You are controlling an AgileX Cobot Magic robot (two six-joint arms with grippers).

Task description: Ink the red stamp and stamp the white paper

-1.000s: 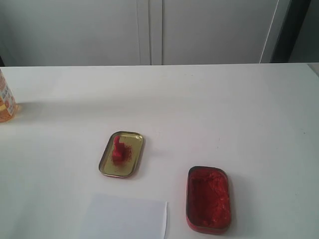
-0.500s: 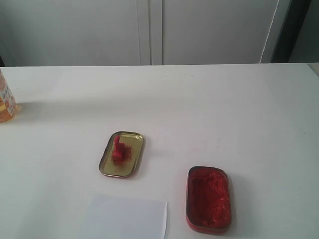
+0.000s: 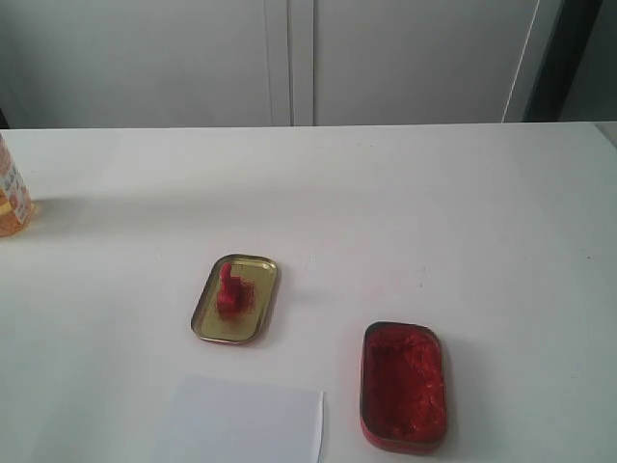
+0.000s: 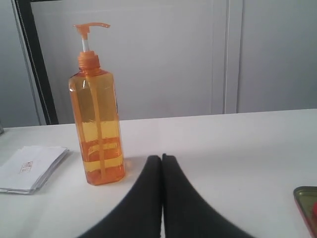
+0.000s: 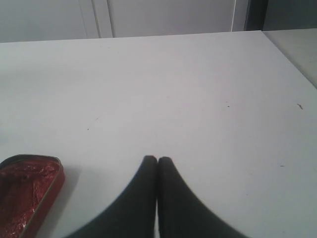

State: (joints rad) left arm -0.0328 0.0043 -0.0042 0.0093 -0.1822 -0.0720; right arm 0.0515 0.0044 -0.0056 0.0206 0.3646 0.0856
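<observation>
The red stamp (image 3: 228, 290) stands upright in the gold oblong tin (image 3: 253, 323) left of the table's middle. To its right, nearer the front, lies the red tin of ink paste (image 3: 403, 385), whose end also shows in the right wrist view (image 5: 25, 186). The white paper (image 3: 241, 422) lies at the front edge, below the gold tin. Neither gripper appears in the exterior view. My left gripper (image 4: 162, 158) is shut and empty, held over bare table beside an orange bottle. My right gripper (image 5: 157, 159) is shut and empty, off to one side of the red tin.
An orange pump bottle (image 4: 96, 119) stands close to the left gripper; its edge shows at the far left in the exterior view (image 3: 12, 198). A stack of white papers (image 4: 29, 167) lies to the left of it. The gold tin's rim (image 4: 306, 202) just shows. White cabinet doors back the table.
</observation>
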